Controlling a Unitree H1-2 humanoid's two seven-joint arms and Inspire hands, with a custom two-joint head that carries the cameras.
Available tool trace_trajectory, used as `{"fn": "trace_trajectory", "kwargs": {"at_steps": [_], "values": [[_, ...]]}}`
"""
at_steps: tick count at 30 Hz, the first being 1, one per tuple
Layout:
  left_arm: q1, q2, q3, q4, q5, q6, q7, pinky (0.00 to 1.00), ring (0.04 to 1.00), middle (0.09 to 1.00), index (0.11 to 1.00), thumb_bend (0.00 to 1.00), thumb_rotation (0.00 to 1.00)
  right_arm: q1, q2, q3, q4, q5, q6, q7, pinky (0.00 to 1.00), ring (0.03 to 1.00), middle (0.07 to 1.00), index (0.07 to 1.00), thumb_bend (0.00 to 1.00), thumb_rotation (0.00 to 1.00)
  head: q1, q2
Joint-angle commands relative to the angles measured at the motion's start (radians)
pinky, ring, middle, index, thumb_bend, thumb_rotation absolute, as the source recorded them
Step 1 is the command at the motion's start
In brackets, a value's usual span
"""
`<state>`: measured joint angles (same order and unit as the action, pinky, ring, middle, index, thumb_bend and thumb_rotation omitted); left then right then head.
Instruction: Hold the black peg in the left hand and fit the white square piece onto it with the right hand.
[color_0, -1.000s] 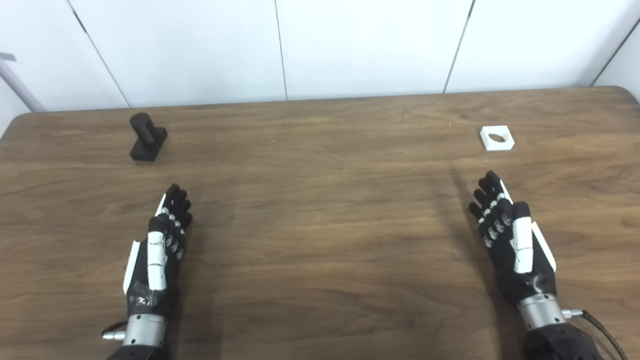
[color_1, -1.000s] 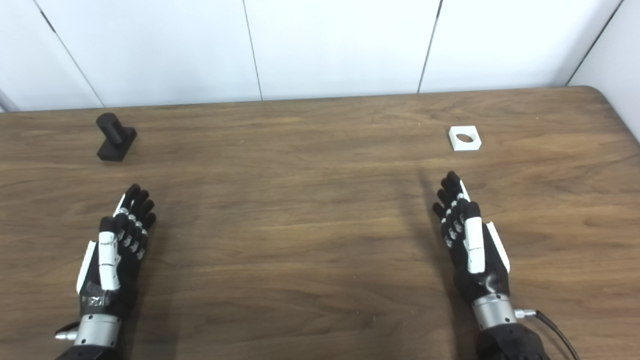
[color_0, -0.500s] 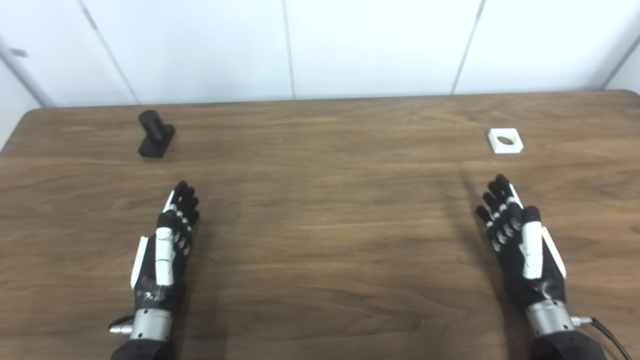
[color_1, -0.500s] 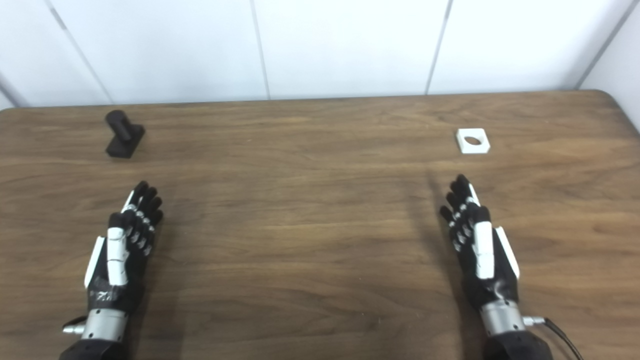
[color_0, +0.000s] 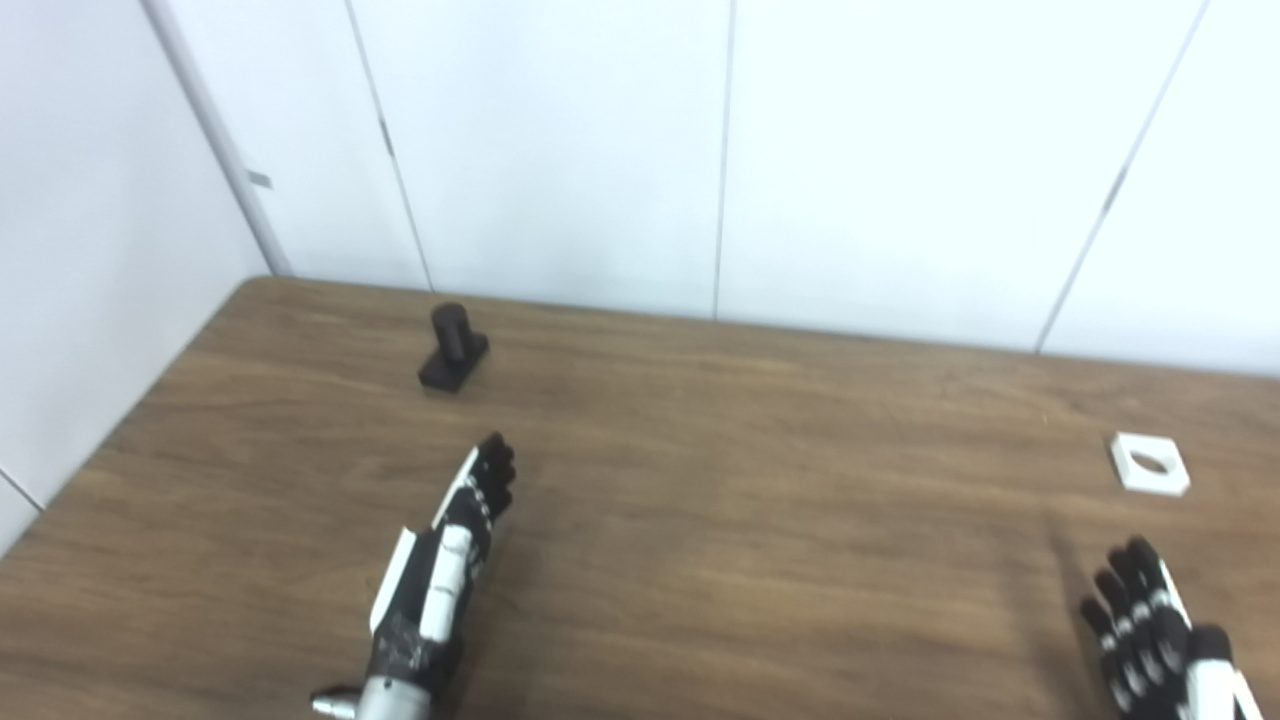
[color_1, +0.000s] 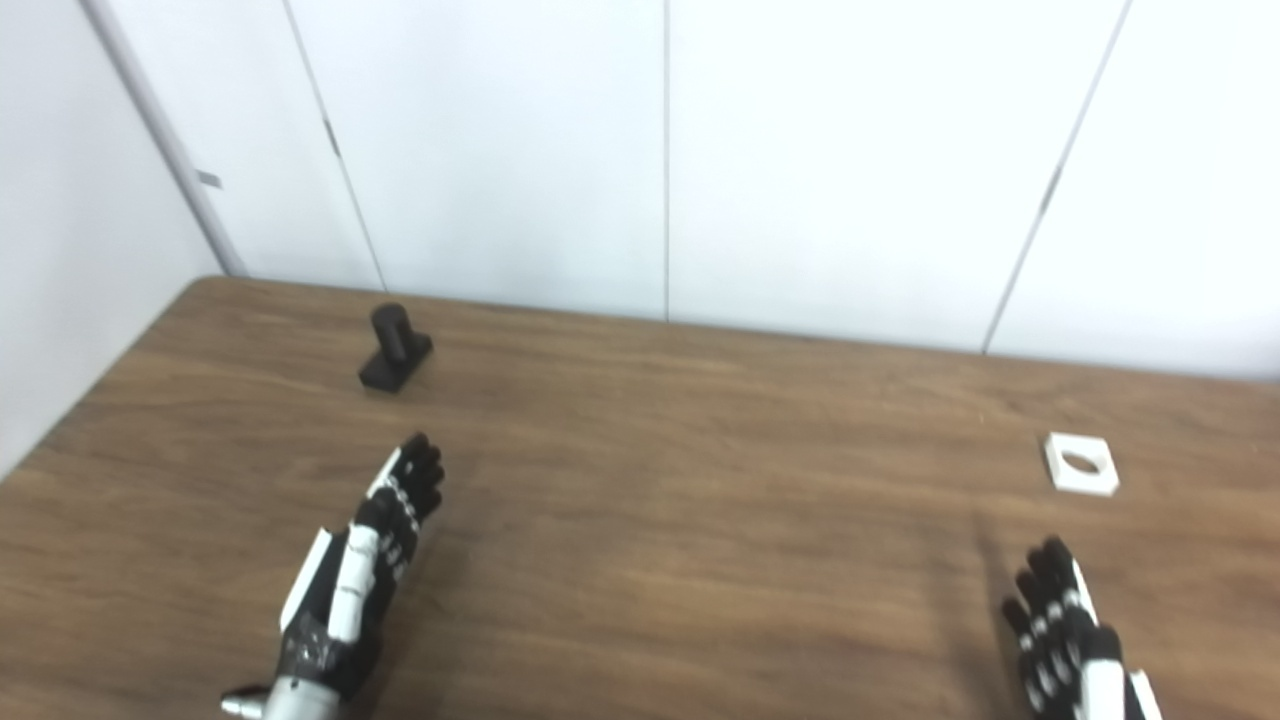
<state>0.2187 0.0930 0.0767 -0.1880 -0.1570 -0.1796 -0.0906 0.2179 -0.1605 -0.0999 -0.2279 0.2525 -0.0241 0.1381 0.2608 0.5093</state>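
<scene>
A: Well, black peg (color_0: 452, 348) far left on table (color_0: 700, 560), upright on its base; white square piece (color_0: 1149, 464) far right. Both untouched.

B: Noted. Left hand (color_0: 440, 570) and right hand (color_1: 1065, 640) empty, fingers extended. Probably rigid, light plastic: grip base block; pinch square's edges, hole clear.

White panelled walls (color_0: 560, 150) (thin dark seams) behind a wooden table (color_0: 760, 520).

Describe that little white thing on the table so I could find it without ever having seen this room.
Start at the long brown wooden table against the white wall and look to its right end. Beyond the fingers of the right hand, apart from them, lies the white square piece. It is flat, with a round hole through its middle, unlike the black peg far left.
</scene>
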Motion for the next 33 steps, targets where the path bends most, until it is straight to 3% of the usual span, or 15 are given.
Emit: {"fn": "trace_trajectory", "kwargs": {"at_steps": [1, 19, 23, 25, 30, 33], "values": [[0.035, -0.045, -0.021, 0.045, -0.001, -0.037, 0.003, 1.0, 0.985, 0.986, 1.0, 0.56, 0.94, 0.009, -0.01, -0.003, 0.011, 0.006, -0.009, 0.013, 1.0, 1.0, 1.0, 1.0, 0.67, 1.0, 0.004, -0.012], [0.038, -0.048, -0.019, 0.041, 0.028, -0.03, 0.027, 1.0, 0.994, 0.986, 1.0, 0.55, 0.97, 0.004, -0.006, 0.001, 0.021, 0.001, -0.005, 0.017, 1.0, 1.0, 1.0, 1.0, 0.75, 1.0, -0.062, -0.006], [0.043, -0.055, -0.022, 0.016, 0.053, -0.025, 0.048, 0.98, 0.965, 0.964, 0.995, 0.55, 0.81, 0.005, -0.005, -0.003, 0.017, 0.004, 0.004, 0.013, 1.0, 1.0, 1.0, 1.0, 0.75, 1.0, -0.068, 0.002], [0.044, -0.049, -0.026, -0.005, 0.08, -0.013, 0.059, 0.96, 0.955, 0.957, 0.987, 0.57, 0.77, 0.006, -0.006, -0.004, 0.018, 0.005, 0.005, 0.013, 1.0, 1.0, 1.0, 1.0, 0.74, 1.0, -0.068, 0.003], [0.015, -0.021, -0.017, -0.046, 0.139, 0.0, 0.073, 0.87, 0.938, 0.942, 0.956, 0.59, 0.57, 0.007, -0.01, -0.003, 0.02, 0.002, 0.003, 0.018, 1.0, 1.0, 1.0, 1.0, 0.72, 1.0, -0.068, 0.004], [-0.006, -0.011, -0.007, -0.117, 0.227, 0.09, 0.101, 0.86, 0.911, 0.924, 0.939, 0.62, 0.48, 0.007, -0.009, -0.002, 0.016, -0.001, 0.004, 0.017, 1.0, 1.0, 1.0, 1.0, 0.72, 1.0, -0.068, 0.004]]}}
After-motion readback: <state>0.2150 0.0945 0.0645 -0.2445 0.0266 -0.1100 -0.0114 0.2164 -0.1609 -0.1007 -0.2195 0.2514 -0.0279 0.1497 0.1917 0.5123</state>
